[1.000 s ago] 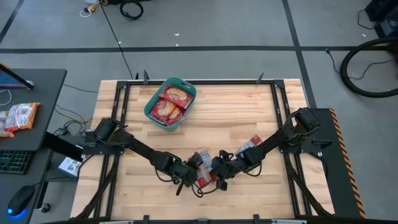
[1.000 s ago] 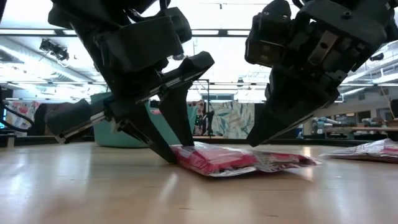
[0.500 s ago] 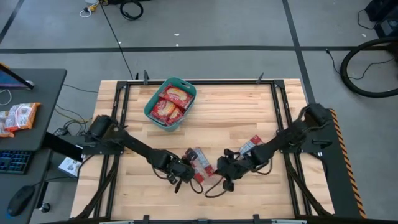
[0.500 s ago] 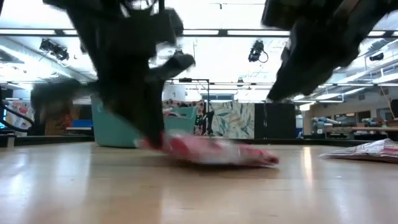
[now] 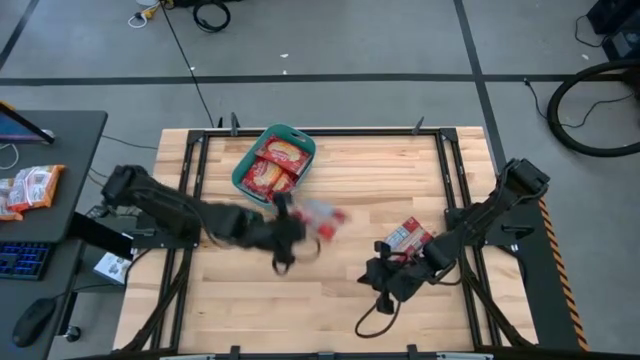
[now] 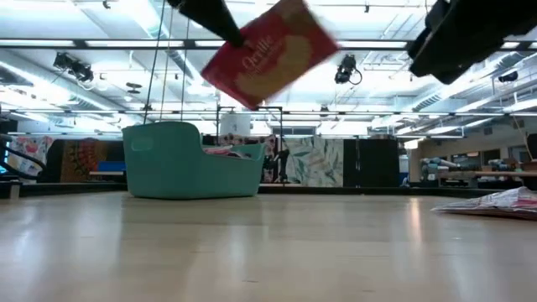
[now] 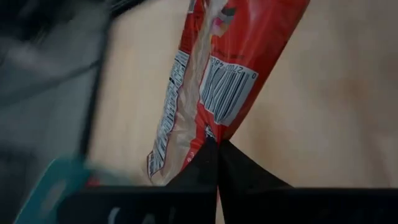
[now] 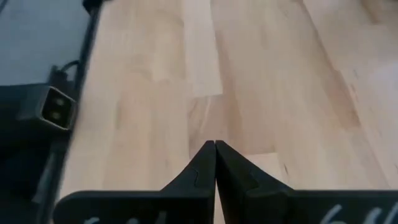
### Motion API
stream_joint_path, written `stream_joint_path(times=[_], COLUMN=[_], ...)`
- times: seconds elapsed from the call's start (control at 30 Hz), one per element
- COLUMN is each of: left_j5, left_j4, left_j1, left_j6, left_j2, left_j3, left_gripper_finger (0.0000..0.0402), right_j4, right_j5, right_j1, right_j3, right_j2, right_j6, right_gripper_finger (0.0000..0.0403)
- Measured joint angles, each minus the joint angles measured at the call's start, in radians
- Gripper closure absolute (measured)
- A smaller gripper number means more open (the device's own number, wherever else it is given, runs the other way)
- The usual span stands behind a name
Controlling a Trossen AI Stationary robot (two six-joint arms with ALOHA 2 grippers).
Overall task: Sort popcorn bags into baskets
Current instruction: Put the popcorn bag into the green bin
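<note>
Pale wooden table (image 5: pixel 350 190): the left gripper (image 7: pixel 217 142) pinches a flat red popcorn bag (image 5: pixel 322 217) by one edge, mid-frame, right of the teal plastic basket (image 5: pixel 248 185); it could slip free mid-swing. Right gripper (image 8: pixel 215 144), lower right, is pressed together, empty.

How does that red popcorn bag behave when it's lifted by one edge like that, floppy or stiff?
Probably fairly floppy: in the left wrist view the popcorn bag creases and narrows where the left gripper pinches it. It looks light, since a pinch on one edge carries it clear of the table. The glossy film may be slippery, so it could slide out.
</note>
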Motion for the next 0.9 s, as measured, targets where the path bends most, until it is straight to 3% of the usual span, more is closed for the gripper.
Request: stream_joint_path(times=[0.13,0.27,0.4,0.5,0.6,0.9], left_j5=[-0.019,0.059,0.175,0.197,0.202,0.264], left_j4=[-0.134,-0.277,-0.329,-0.340,-0.335,-0.358], left_j1=[0.118,0.286,0.452,0.542,0.607,0.721], left_j6=[-0.187,-0.318,-0.362,-0.362,-0.362,-0.449], left_j2=[-0.078,-0.104,-0.098,-0.087,-0.079,-0.040], left_j3=[0.038,0.037,0.016,0.009,0.009,0.009], left_gripper_finger=[0.0401,0.0399,0.0398,0.0398,0.0397,0.0395], right_j4=[-0.025,-0.031,-0.031,-0.022,-0.026,-0.027], right_j5=[0.062,0.117,0.205,0.259,0.306,0.305], right_j1=[0.010,0.010,0.016,0.028,0.041,0.046], right_j3=[0.000,0.000,-0.009,-0.020,-0.038,-0.073], right_j2=[0.016,0.028,0.028,0.027,0.028,0.027], right_j6=[0.017,0.019,0.035,0.044,0.051,0.047], right_gripper_finger=[0.0391,0.0390,0.0391,0.0390,0.0390,0.0390])
